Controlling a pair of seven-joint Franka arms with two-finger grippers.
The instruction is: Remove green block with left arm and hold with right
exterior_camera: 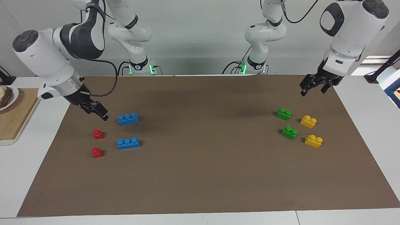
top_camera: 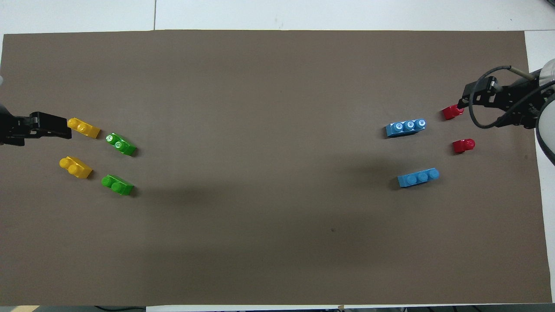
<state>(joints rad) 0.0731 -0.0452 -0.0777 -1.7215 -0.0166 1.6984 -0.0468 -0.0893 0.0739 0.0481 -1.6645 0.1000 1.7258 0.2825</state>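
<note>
White table (exterior_camera: 359, 125) under a flat, matte brown mat (exterior_camera: 200, 175), paper-like and rectangular. At the right arm's end, off the mat, a wooden board (exterior_camera: 12, 118) with a plate (exterior_camera: 9, 97), both cut off by the frame; what is on the plate is hard to make out.

Two glossy white arms with black joints, bases at the table's robot edge, upper links out of frame.

Left gripper (exterior_camera: 313, 92) black, raised over the mat's edge at the left arm's end, fingers spread with a clear gap, empty. From overhead only its tip in view, overlapping the farther yellow brick's (exterior_camera: 313, 141) outline.

Right gripper (exterior_camera: 104, 117) black, cable looped beside it, raised high over the mat at the right arm's end; open or shut cannot be told, nothing seen in it.

Shiny moulded plastic bricks, all flat on the mat, none touching:
- Two long blue ones with three round studs, the second (exterior_camera: 128, 143) farther out.
- Near green block (exterior_camera: 283, 113) and far green block (exterior_camera: 289, 132), two studs each, at the left arm's end, just beside the yellow pair, toward the middle of the mat.
- Nearer yellow brick (exterior_camera: 308, 121), two studs.
- Farther red brick (exterior_camera: 97, 152), smallest, one stud.
</note>
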